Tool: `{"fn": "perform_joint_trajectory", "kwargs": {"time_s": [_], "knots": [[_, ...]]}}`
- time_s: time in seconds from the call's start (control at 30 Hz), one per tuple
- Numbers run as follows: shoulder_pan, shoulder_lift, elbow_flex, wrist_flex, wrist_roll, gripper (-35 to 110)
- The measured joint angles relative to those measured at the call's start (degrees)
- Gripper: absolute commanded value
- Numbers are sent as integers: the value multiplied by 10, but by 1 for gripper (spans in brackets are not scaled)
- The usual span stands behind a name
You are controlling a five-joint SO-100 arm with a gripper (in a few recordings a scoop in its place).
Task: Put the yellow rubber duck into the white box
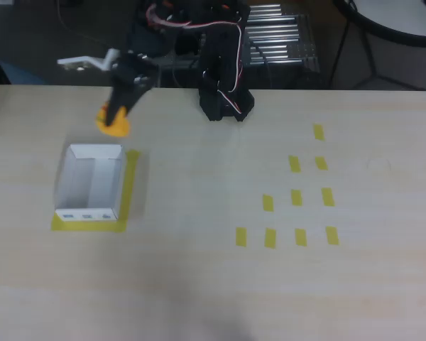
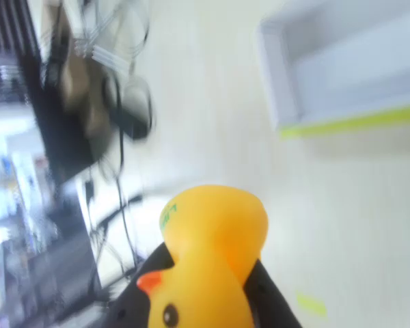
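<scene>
The yellow rubber duck [image 1: 115, 125] hangs in the air just beyond the far end of the white box [image 1: 89, 183] in the overhead view, pinched by my black gripper [image 1: 118, 115]. In the wrist view the duck [image 2: 212, 260] fills the lower middle, its orange-red beak at the lower left, with a black finger [image 2: 273, 301] pressed against each side. The gripper is shut on the duck. The open-topped box [image 2: 342, 65] shows at the upper right of the wrist view, its inside bare.
Yellow tape [image 1: 130, 186] borders the box on its right and near sides. Several short yellow tape strips [image 1: 296, 197] dot the table's right half. The arm's black base [image 1: 226, 99] stands at the table's far edge, with cables behind it.
</scene>
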Motion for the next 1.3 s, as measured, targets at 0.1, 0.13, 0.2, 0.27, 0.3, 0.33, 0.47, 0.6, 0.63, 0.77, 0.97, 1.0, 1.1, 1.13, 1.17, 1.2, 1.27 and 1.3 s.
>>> {"fn": "perform_joint_trajectory", "kwargs": {"time_s": [0.1,0.13,0.2,0.27,0.3,0.33,0.47,0.6,0.63,0.77,0.97,1.0,1.1,1.13,1.17,1.2,1.27,1.3], "knots": [[41,-63,4,-45,-13,0],[49,-89,4,-58,-20,0],[62,-146,4,-78,-35,0],[69,-206,0,-90,-45,0],[71,-234,-4,-93,-50,0],[74,-261,-10,-96,-55,0],[90,-337,-31,-99,-71,0],[101,-374,-47,-113,-83,0],[104,-380,-48,-116,-87,0],[109,-404,-57,-121,-102,2],[113,-464,-97,-122,-140,13],[113,-470,-102,-122,-148,14],[113,-484,-117,-122,-174,19],[113,-486,-120,-122,-182,20],[113,-488,-120,-122,-190,21],[113,-489,-120,-122,-196,23],[113,-489,-121,-122,-207,29],[113,-489,-121,-122,-211,31]]}}
